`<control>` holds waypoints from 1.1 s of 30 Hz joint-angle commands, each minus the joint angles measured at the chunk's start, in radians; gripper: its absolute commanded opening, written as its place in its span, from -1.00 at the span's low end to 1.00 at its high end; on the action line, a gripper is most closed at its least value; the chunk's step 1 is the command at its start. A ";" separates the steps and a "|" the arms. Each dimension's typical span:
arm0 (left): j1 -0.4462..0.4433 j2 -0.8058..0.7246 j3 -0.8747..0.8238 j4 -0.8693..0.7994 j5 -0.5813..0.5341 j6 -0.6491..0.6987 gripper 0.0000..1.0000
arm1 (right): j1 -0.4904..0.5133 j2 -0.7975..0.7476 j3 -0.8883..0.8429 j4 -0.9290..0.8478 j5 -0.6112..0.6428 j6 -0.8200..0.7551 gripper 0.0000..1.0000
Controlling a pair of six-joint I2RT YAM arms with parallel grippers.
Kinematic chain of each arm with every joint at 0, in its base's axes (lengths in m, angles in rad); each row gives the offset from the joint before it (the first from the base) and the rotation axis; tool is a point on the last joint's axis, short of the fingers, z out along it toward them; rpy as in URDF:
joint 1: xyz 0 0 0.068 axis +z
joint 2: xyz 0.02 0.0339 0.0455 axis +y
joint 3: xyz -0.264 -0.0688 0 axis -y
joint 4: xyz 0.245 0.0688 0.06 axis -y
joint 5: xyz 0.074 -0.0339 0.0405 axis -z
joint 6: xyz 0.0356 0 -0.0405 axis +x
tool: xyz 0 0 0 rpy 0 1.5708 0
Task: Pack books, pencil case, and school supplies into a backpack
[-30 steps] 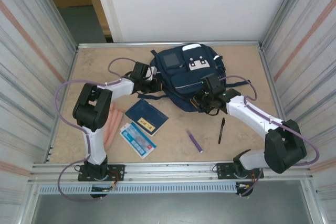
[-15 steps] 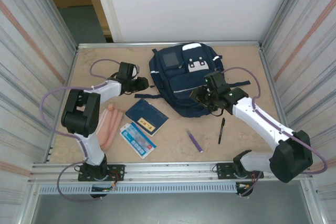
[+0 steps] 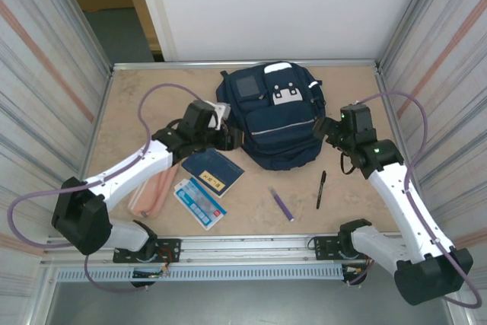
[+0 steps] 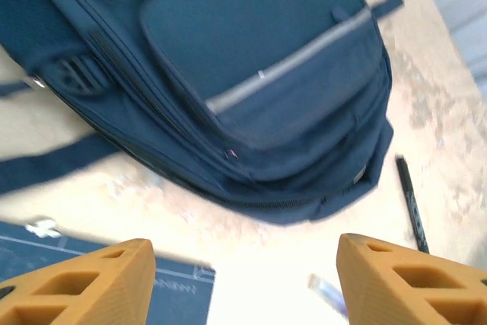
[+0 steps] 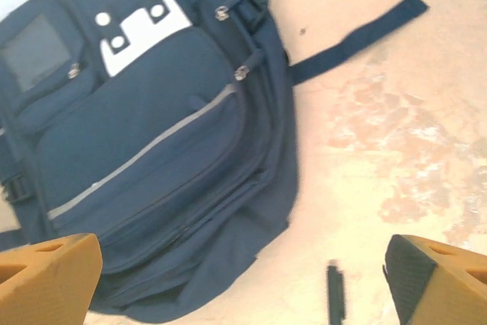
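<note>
Navy backpack (image 3: 270, 123), front side up, is seen lying at the far middle of the table (image 3: 137, 97).

A white patch (image 5: 141, 24) with dark dots is shown near its top and a thin pale stripe (image 4: 293, 62) across its front pocket; no writing can be read. A dark strap (image 5: 358, 36) is stretched out on the table beside it. Just in front, the navy book (image 3: 212, 170) is laid flat, its yellow label (image 3: 215, 182) too small to be read. The light-blue-and-white booklet (image 3: 199, 203) is placed beside it, and the pink pencil case (image 3: 150, 192) further left. The purple pen (image 3: 283, 205) and black pen (image 3: 322, 189) are seen apart on the bare table. The left gripper (image 4: 243, 279) is held at the backpack's near-left corner and the right gripper (image 5: 240, 275) at its right edge, both spread and empty.
</note>
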 commanded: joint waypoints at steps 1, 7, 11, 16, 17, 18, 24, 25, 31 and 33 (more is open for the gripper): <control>-0.068 0.008 -0.051 -0.004 -0.039 0.023 0.32 | -0.039 0.043 -0.008 -0.030 -0.113 -0.049 0.89; -0.078 0.143 0.020 0.109 0.022 0.019 0.35 | -0.095 0.190 0.008 -0.023 -0.365 -0.058 0.60; -0.068 0.235 0.097 0.115 0.007 0.016 0.36 | -0.104 0.275 -0.033 0.104 -0.462 -0.032 0.41; -0.060 0.258 0.074 0.177 0.001 -0.085 0.36 | -0.147 0.427 -0.005 0.201 -0.512 0.009 0.38; -0.061 0.251 0.057 0.188 -0.003 -0.091 0.36 | -0.151 0.455 0.010 0.209 -0.514 0.013 0.37; -0.064 0.242 0.041 0.193 -0.007 -0.092 0.36 | -0.154 0.487 0.029 0.217 -0.516 0.015 0.35; -0.059 0.152 -0.043 0.145 -0.067 -0.094 0.38 | -0.156 0.625 0.075 0.324 -0.513 0.061 0.20; -0.057 0.132 -0.060 0.135 -0.080 -0.098 0.38 | -0.155 0.644 0.078 0.349 -0.515 0.073 0.14; -0.023 0.043 -0.102 0.015 -0.126 -0.115 0.40 | -0.152 0.744 0.114 0.423 -0.515 0.117 -0.33; -0.008 0.006 -0.120 -0.025 -0.133 -0.118 0.41 | -0.145 0.746 0.113 0.449 -0.532 0.141 -0.61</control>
